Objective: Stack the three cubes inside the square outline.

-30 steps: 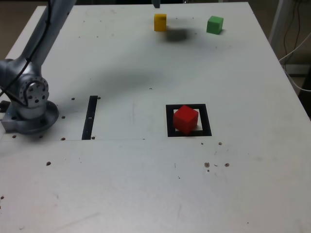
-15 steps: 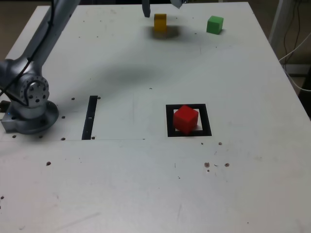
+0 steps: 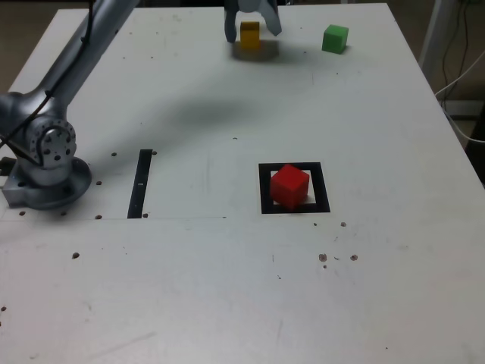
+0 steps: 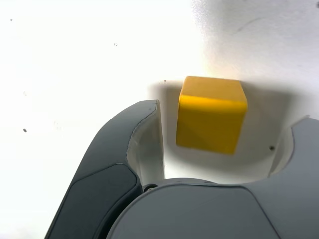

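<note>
On the white table, near its 12 o'clock edge, the open claw straddles the yellow cube with gaps on both sides.

the gripper has its upper body cut off by the frame's top edge.

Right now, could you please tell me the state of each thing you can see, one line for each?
gripper: open, jaws either side of the yellow cube, gaps visible in the wrist view.
yellow cube: resting on the table, not gripped.
green cube: on the table, untouched.
red cube: inside the square outline, turned at an angle to it.
square outline: holds one cube only.
</note>
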